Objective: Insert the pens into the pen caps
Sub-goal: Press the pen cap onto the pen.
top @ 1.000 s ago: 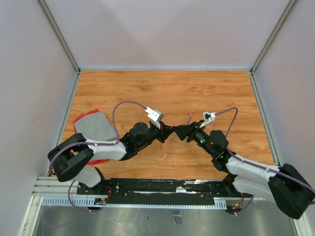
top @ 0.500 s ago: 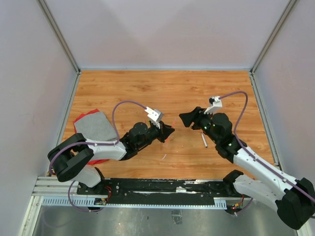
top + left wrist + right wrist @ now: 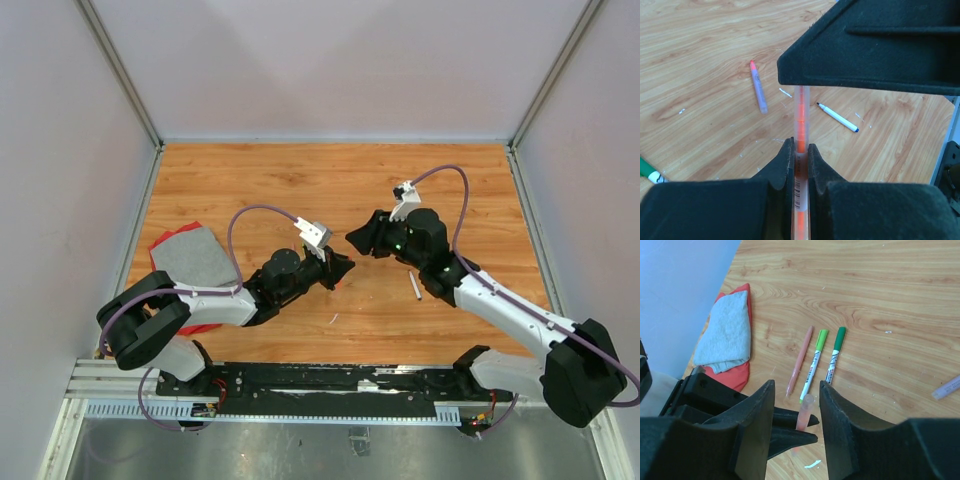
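Over the wooden table (image 3: 300, 180), the left pincer (image 3: 800, 146) clamps an orange pen (image 3: 801, 112).

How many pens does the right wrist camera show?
5: pink pen, light green pen and dark green pen side by side; orange pen in left hand; pale pen at right edge. More may be hidden.
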Motion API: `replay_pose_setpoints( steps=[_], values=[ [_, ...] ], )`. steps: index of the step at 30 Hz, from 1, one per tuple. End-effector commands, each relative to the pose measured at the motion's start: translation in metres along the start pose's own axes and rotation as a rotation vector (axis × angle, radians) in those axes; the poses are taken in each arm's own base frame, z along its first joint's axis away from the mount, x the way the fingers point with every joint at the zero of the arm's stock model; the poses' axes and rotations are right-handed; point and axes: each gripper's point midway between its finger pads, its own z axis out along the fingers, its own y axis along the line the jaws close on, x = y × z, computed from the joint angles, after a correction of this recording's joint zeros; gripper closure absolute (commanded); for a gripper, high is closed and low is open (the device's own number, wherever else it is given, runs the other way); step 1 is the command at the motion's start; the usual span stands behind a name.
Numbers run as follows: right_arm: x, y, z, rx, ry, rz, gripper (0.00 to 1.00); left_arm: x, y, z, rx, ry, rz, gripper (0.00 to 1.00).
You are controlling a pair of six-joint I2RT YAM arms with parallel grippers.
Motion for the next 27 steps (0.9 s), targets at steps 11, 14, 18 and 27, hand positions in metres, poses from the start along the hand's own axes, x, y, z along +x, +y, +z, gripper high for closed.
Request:
replay_pose_setpoints(
  steps=[11, 14, 18, 27],
  values=[
    [0.001, 0.002, 0.006, -0.015, 0.032, 0.007, 0.81, -0.022, -0.009, 0.004, 0.025, -0.070, 0.013, 0.99],
    [0.007, -0.001, 0.006, -0.010, 0.045, 0.009, 0.89, -0.022, -0.009, 0.004, 0.024, -0.072, 0.012, 0.99],
    [0.018, -0.006, 0.003, -0.002, 0.063, 0.007, 0.99, -0.021, -0.008, 0.005, 0.023, -0.069, 0.012, 1.00],
    [0.048, -0.018, -0.003, 0.028, 0.067, 0.018, 0.99, -0.023, -0.007, 0.004, 0.016, -0.074, 0.008, 1.00]
  ],
)
